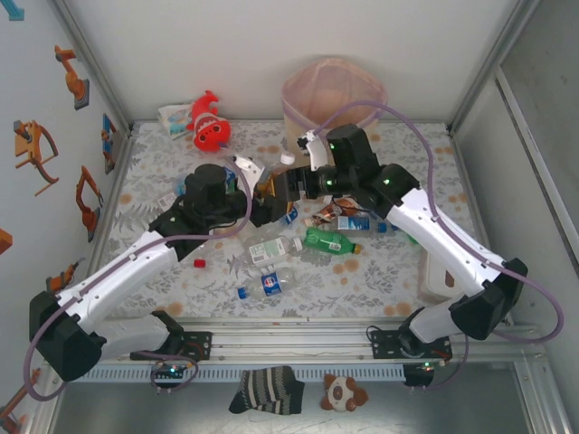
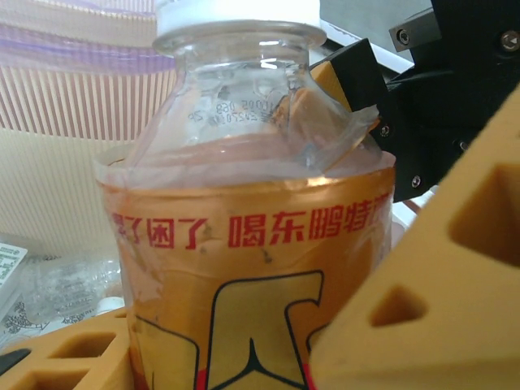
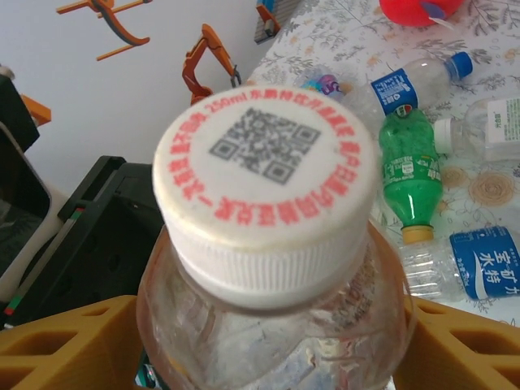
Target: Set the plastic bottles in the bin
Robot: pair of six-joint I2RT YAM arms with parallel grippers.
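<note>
Over the floral table (image 1: 398, 271), the left gripper (image 2: 244, 341) is clamped on a gold-label bottle (image 2: 244, 244) held mid-table, its capped end facing the right wrist. The right gripper (image 3: 268, 349) flanks its neck, and I cannot tell whether it presses. From the bottle the bin (image 1: 303, 108) lies at one o'clock, nearer the right arm.

Red Chinese characters run across the gold-labelled bottle (image 2: 244, 268), and 了困了 喝东鹏特 is the part I can see. Its white cap (image 3: 268, 171) carries a black QR code ringed by red Chinese print that includes "250ml". A blue-labelled bottle (image 3: 487, 264) bears white Chinese characters I can't make out.
</note>
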